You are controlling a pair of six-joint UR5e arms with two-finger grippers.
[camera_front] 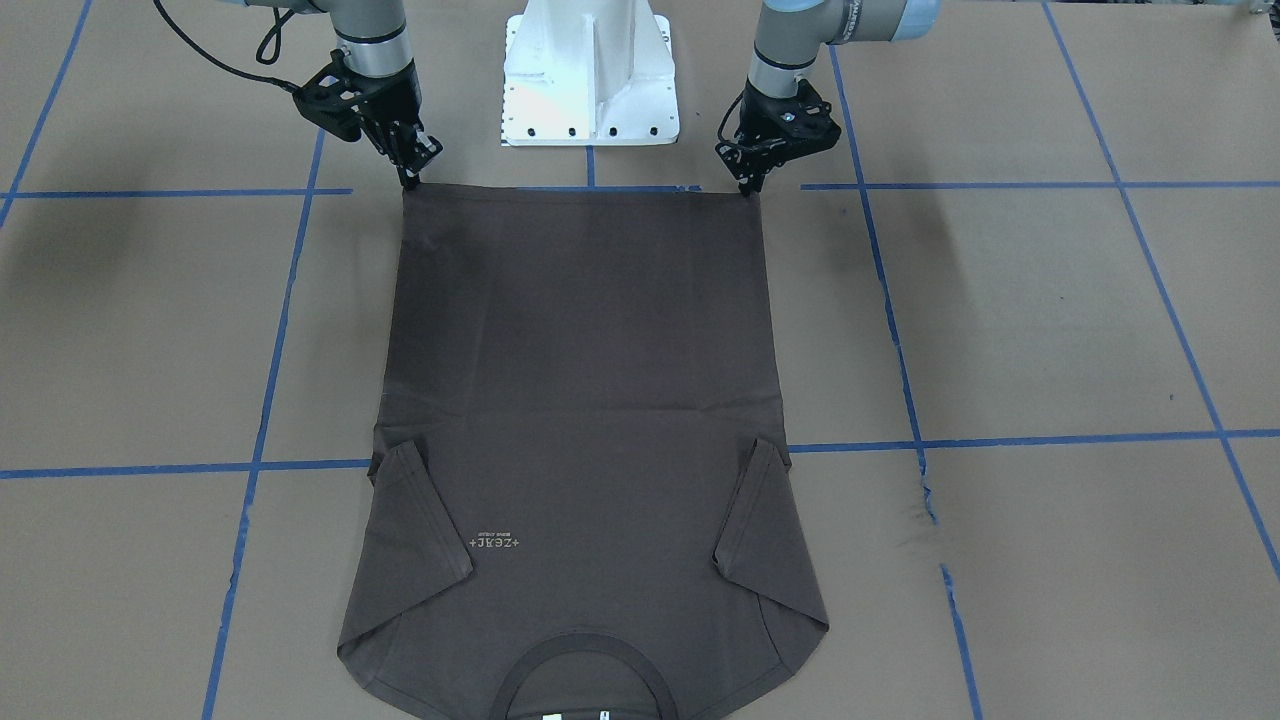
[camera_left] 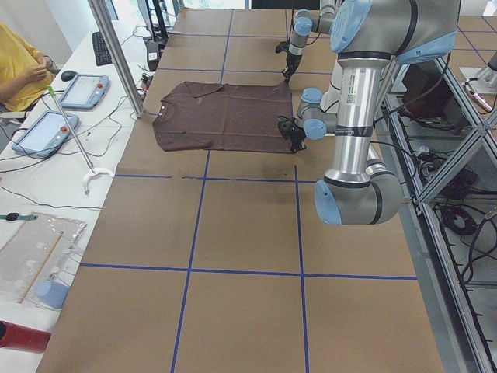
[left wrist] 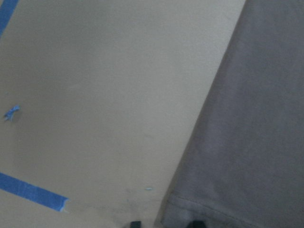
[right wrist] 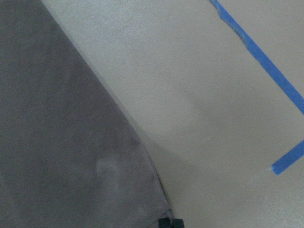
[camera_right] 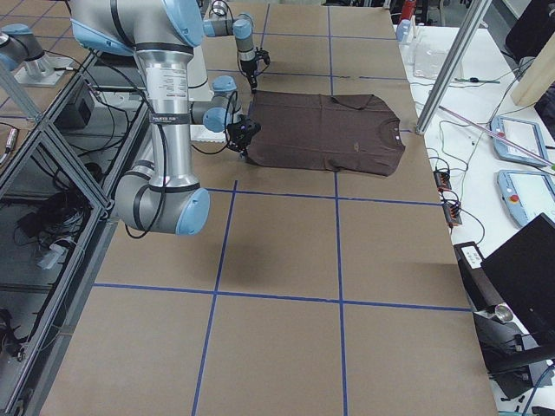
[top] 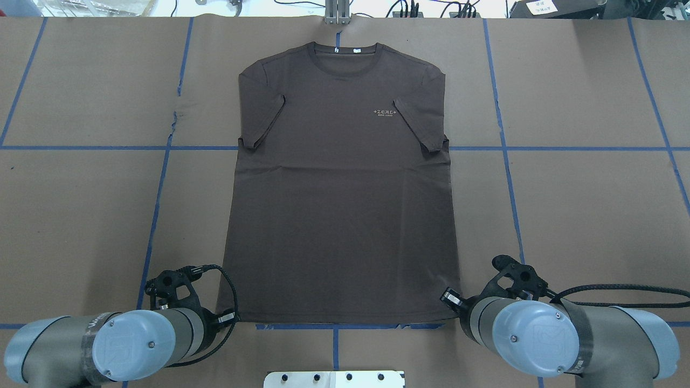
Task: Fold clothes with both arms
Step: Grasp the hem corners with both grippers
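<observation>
The right gripper (camera_front: 410, 180) and the left gripper (camera_front: 746, 183) are both down at the table (camera_front: 1050, 320), one at each hem corner of the shirt (camera_front: 580, 350).

The shirt lies flat, face up, between the two grippers and stretches away from them. Its collar (camera_front: 585, 660) is at the end farthest from them. Both sleeves (camera_front: 420, 520) are turned in over the body, well beyond the grippers, and the pale lettering (camera_front: 495, 542) lies beside the sleeve on the right gripper's side. The white base (camera_front: 590, 80) stands behind and between the grippers.

Judging by this, the sleeves are done and the body is not yet folded: the shirt lies at full length with only a faint crease across it. What is left looks like carrying the hem up toward the collar, perhaps in more than one fold.

In the left wrist view the left fingertips (left wrist: 135, 223) stand a little apart, with the hem corner lying between them, so this grip does not look closed on the cloth. In the right wrist view the right fingertips (right wrist: 164, 222) are almost together right at the corner, and the shirt's edge just ahead of them seems slightly raised. It looks pinched there, though the contact itself sits at the picture's edge.
</observation>
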